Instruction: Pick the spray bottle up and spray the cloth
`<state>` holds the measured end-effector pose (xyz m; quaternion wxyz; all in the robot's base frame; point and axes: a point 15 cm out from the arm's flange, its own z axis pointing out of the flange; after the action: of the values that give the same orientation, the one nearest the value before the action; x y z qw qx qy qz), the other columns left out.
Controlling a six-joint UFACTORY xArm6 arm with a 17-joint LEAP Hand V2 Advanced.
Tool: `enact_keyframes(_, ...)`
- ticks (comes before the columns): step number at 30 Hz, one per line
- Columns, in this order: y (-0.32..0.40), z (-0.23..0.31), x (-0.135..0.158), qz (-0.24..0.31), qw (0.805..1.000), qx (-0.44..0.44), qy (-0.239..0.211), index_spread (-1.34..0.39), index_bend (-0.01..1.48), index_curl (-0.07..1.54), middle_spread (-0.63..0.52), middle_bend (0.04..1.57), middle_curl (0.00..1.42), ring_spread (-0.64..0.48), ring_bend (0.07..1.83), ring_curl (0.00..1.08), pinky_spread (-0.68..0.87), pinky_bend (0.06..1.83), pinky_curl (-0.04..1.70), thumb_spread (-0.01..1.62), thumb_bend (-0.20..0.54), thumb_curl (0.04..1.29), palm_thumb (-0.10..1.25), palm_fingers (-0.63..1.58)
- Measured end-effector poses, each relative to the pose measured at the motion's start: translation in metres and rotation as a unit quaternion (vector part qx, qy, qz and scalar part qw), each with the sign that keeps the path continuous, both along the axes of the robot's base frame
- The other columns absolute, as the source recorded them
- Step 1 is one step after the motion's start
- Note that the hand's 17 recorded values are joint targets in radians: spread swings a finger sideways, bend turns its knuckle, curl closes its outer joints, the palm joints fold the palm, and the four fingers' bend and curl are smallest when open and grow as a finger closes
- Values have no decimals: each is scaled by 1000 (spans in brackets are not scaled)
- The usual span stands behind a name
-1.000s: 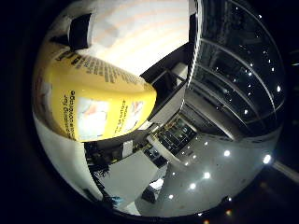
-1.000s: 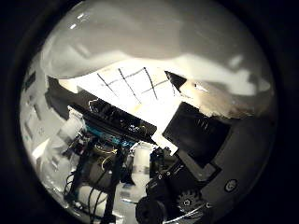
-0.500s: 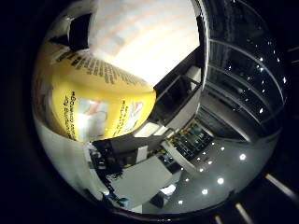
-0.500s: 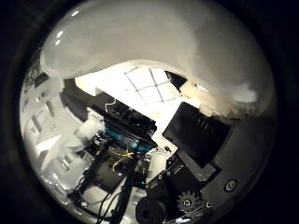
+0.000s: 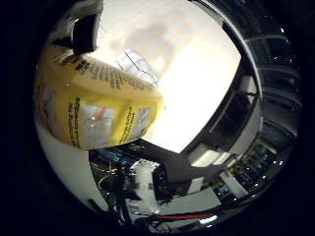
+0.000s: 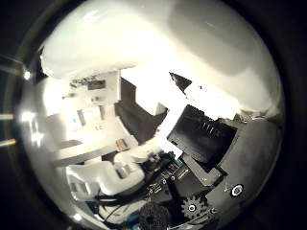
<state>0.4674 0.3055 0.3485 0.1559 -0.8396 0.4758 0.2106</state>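
Note:
The spray bottle's yellow labelled body fills much of the right little finger side palm view, close against the palm. In the right thumb side palm view its pale, smooth side covers a large part of the picture. My hand's black and geared parts lie against the bottle, and a black part crosses it at the end. The hand is shut on the spray bottle. A faint checked patch lies on a bright white surface beyond the bottle; I cannot tell whether it is the cloth.
The bright white surface spreads behind the bottle. Dark shelving and equipment stand past its edge. White blocky shapes and a dark panel show in the room beyond the hand.
The whole picture has swung in both views, so the hand has turned. The bottle keeps its place against the palm. Most of the ceiling lights have left the view and the white surface now fills more.

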Motion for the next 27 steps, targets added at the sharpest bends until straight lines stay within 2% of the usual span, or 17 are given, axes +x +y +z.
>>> enact_keyframes(6, 15, 12, 37, -14, 994, 102, -42, -225, 1109, 798, -98, 1381, 614, -166, 1497, 598, -183, 1016, 1372, 882, -14, 796, 1104, 1180)
enact_keyframes(11, 39, -12, 49, -15, 983, 178, -41, -226, 1105, 800, -92, 1380, 613, -166, 1497, 598, -183, 1016, 1372, 869, -15, 804, 1106, 1179)
enact_keyframes(19, 87, -81, 61, -29, 963, 268, -1, -228, 1099, 806, -91, 1384, 614, -166, 1497, 598, -184, 1016, 1372, 843, -14, 822, 1104, 1180)
enact_keyframes(27, 137, -144, 52, -18, 952, 304, 37, -229, 1099, 809, -98, 1384, 617, -166, 1497, 598, -184, 1016, 1372, 829, -16, 835, 1084, 1179)
